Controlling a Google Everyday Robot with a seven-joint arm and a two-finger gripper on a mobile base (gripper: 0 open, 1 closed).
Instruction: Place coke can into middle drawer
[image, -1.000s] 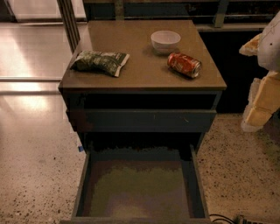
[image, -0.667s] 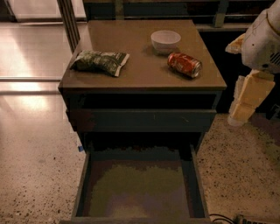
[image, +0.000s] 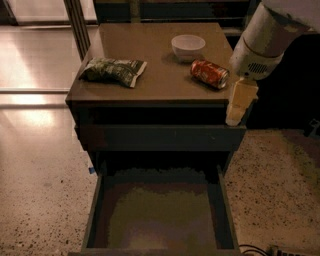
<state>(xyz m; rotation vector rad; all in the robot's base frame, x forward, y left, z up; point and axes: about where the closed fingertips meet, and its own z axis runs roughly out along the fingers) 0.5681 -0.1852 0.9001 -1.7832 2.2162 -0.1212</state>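
Observation:
The coke can (image: 210, 73) is red with white lettering and lies on its side on the cabinet top (image: 155, 85), near the right edge. The middle drawer (image: 160, 215) stands pulled out at the bottom of the view; its greenish-grey floor holds nothing. My gripper (image: 238, 104) hangs from the white arm (image: 265, 40) at the cabinet's right front corner. It is just right of the can, a little nearer to me, and apart from it.
A white bowl (image: 188, 46) stands behind the can. A green crinkled chip bag (image: 114, 71) lies on the left of the top. A closed drawer with a dark front (image: 160, 137) sits above the open one. Speckled floor surrounds the cabinet.
The arm and gripper have moved left from the right edge of the view, to the cabinet's right front corner beside the can. The can, bowl, bag and drawer have not moved.

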